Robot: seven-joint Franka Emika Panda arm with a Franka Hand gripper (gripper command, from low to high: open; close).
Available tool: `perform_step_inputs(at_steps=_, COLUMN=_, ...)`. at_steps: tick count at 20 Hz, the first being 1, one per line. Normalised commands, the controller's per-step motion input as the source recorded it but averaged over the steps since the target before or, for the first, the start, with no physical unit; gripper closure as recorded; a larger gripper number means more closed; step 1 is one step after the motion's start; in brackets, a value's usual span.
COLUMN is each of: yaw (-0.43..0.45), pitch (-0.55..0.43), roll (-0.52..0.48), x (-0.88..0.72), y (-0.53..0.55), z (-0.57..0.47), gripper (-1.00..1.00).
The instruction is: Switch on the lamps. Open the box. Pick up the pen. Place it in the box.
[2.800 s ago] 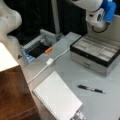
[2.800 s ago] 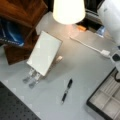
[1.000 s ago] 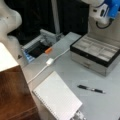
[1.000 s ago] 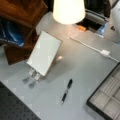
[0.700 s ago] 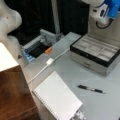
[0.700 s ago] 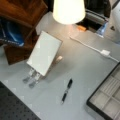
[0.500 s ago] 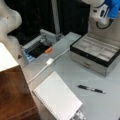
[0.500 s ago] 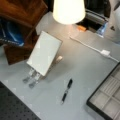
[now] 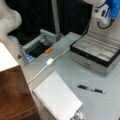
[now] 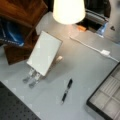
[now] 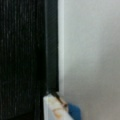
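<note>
The lamp's cream-white shade (image 10: 68, 10) glows brightly at a front view's top. At the right the box (image 9: 96, 53) stands open, its grey compartments showing; a corner of it (image 10: 106, 96) also shows at the lower right in a front view. The slim black pen (image 9: 91, 89) lies flat on the grey table in front of the box, and shows in both front views (image 10: 67, 90). My gripper (image 9: 104, 13), white with a blue part, hangs high above the box's far side, well away from the pen. Nothing shows in it.
A white lined pad (image 9: 57, 97) leans on a stand near the pen. A white cable with a switch (image 9: 49, 61) crosses the table. Beyond it lie a small orange-tipped object (image 9: 48, 50) and a grey bin (image 9: 37, 47). A brown wooden block (image 9: 12, 95) stands at the left.
The arm has moved a little sideways, staying high at the top right. In the last second the arm moved slightly right.
</note>
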Motion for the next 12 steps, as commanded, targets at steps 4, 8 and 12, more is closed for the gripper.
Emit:
perform_step_inputs(at_steps=4, yaw=-0.007, pitch=0.077, roll=-0.077, x=-0.04, y=0.01, z=0.29, gripper=-1.00)
perform_step_inputs(at_steps=8, yaw=0.086, pitch=0.097, roll=-0.122, x=-0.19, y=-0.25, z=0.25, gripper=-1.00)
perform_step_inputs(at_steps=12, yaw=0.203, pitch=0.122, roll=-0.143, x=-0.23, y=-0.56, z=0.16, gripper=-1.00)
